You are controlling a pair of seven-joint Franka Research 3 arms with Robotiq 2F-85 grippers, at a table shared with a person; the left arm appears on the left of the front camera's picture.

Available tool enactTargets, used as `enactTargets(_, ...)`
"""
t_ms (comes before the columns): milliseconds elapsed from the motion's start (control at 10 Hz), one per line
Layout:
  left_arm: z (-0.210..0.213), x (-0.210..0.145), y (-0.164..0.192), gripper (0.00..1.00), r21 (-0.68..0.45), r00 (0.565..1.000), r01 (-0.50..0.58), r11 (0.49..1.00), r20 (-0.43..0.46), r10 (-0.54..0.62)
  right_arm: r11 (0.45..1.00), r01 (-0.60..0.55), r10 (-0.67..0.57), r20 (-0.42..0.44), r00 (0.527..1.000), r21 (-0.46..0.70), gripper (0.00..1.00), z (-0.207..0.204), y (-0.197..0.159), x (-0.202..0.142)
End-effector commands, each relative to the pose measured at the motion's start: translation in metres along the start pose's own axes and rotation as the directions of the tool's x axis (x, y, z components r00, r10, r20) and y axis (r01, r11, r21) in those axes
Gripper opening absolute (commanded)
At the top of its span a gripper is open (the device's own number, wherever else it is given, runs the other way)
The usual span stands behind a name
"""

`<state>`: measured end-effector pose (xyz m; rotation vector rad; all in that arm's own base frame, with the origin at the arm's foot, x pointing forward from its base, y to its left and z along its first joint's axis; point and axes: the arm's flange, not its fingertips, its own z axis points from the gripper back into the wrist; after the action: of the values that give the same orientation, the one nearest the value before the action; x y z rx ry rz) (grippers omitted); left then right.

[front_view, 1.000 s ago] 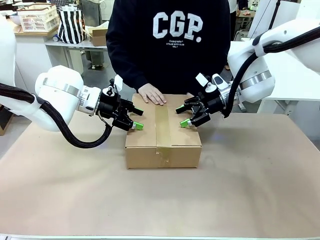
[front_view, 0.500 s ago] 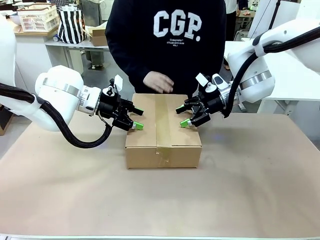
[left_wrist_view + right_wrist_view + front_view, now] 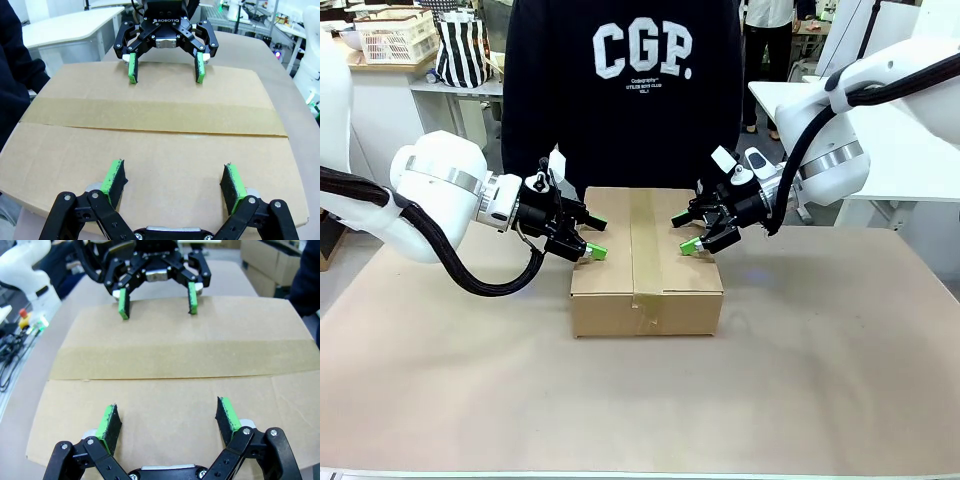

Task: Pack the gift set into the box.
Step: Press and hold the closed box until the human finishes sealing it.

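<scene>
The box (image 3: 645, 265) sits shut in the middle of the table, with a tan tape seam across its top. The gift set is hidden. My left gripper (image 3: 592, 240) stands open over the box's left end, green pads low over the cardboard. My right gripper (image 3: 688, 235) stands open over the right end. In the left wrist view my left gripper (image 3: 172, 180) spreads over the box top (image 3: 150, 150), facing the right gripper (image 3: 166, 67). The right wrist view mirrors this: right gripper (image 3: 167, 422), box (image 3: 170, 355), left gripper (image 3: 156, 300). Nothing is between either pair of fingers.
A person in a dark sweatshirt (image 3: 620, 90) stands close behind the box. A cream basket (image 3: 395, 35), a striped bag (image 3: 460, 50) and a small carton (image 3: 517, 70) sit on a back table. A white table (image 3: 910, 170) stands at right. Brown tabletop (image 3: 640, 400) lies bare in front.
The person's hand lifted off the box's far edge and drew back out of sight, and the person shifted left. Both grippers stayed where they were, open.
</scene>
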<state>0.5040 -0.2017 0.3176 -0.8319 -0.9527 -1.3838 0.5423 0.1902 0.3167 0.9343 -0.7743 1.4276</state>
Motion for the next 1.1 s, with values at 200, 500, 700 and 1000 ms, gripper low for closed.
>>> enactTargets(200, 0.0, -0.003, -0.002, 1.0, 0.001, 1.0, 0.0, 1.0, 0.003, 0.0, 1.0, 0.008, -0.008, -0.001, 1.0, -0.006, 1.0, -0.001, 0.001, -0.003)
enactTargets(500, 0.0, -0.003, -0.002, 1.0, 0.001, 1.0, 0.0, 1.0, 0.003, 0.0, 1.0, 0.008, -0.008, -0.001, 1.0, -0.006, 1.0, -0.001, 0.001, -0.003)
enactTargets(700, 0.0, 0.0, 0.0, 1.0, 0.0, 1.0, 0.0, 1.0, 0.0, 0.0, 1.0, 0.008, -0.008, -0.001, 1.0, -0.006, 1.0, -0.001, 0.001, -0.003)
enactTargets(1000, 0.066, 0.042, -0.027, 1.0, -0.16, 0.982, -0.186, 0.969, -0.047, 0.181, 0.974, 0.212, -0.215, 0.032, 0.976, 0.084, 1.0, 0.05, 0.035, 0.023)
